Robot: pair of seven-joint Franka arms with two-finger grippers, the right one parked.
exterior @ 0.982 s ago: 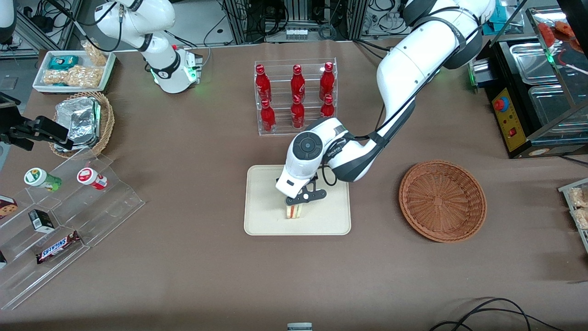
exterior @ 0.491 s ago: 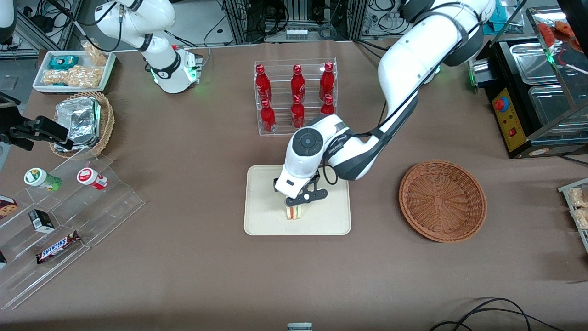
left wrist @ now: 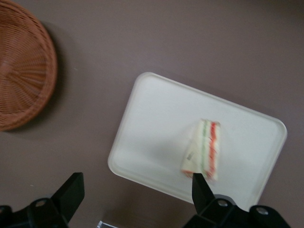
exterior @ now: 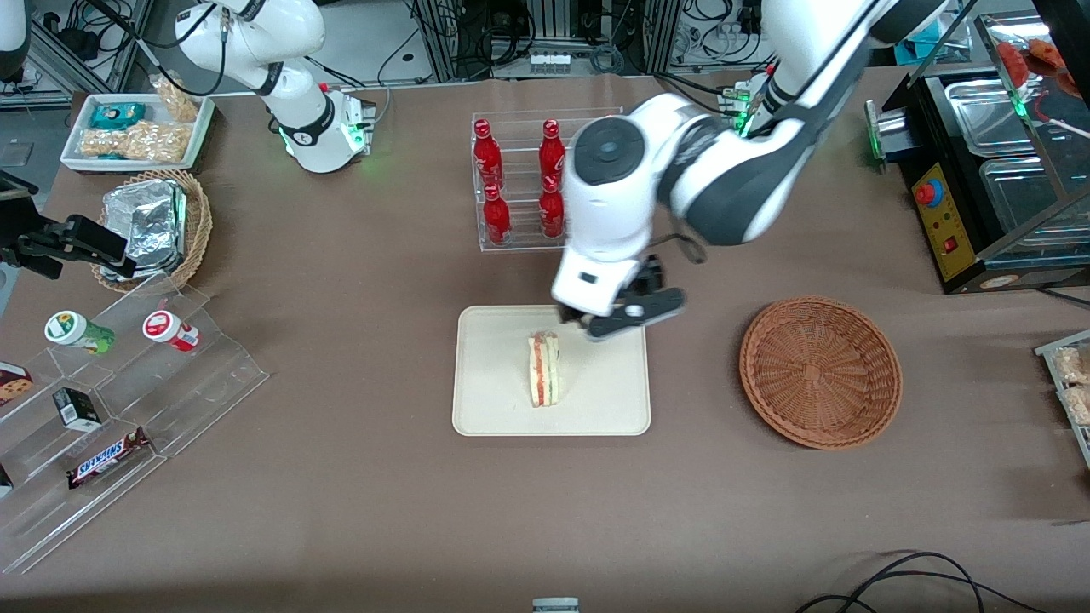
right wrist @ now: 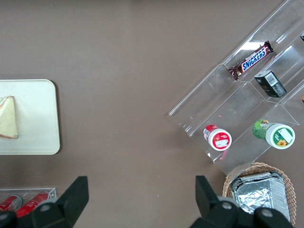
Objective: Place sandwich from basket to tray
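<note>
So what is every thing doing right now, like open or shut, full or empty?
sandwich: lying on the tray, not held.
tray: holds only the sandwich.
reddish-brown basket: empty.
gripper: open, above the tray's edge nearer the bottle rack.
bottle rack: red bottles standing upright in it.
tan basket: holds foil packets.

table (exterior: 358, 502) brown cloth | on it: tray (exterior: 494, 409), basket (exterior: 820, 371), bottle rack (exterior: 519, 243) | end effector (exterior: 626, 319) above tray

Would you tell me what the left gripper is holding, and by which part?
Nothing: the gripper hangs open above the tray, clear of the sandwich lying there.
</note>
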